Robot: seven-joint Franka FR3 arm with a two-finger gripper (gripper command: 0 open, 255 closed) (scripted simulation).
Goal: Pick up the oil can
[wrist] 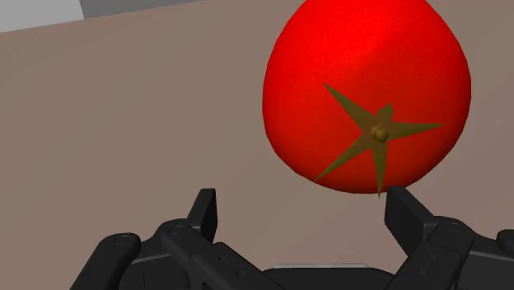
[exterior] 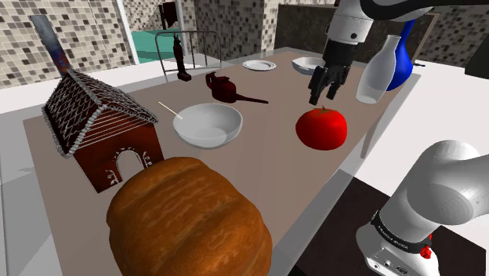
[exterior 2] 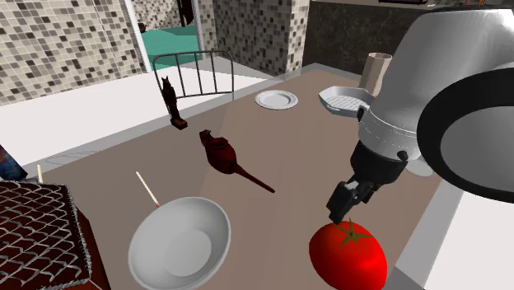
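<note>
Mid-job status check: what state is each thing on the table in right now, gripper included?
gripper: open, above the tomato, holding nothing
oil can: lying on its side, apart from the gripper, not yet grasped
tomato: stem up, not held
white bowl: upright, thin stick at its rim
white bottle: upright
blue vase: upright
plate: lying flat

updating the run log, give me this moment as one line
gripper: open, empty | above table by tomato | oil can: on table, apart from gripper | grasp: not yet
</note>
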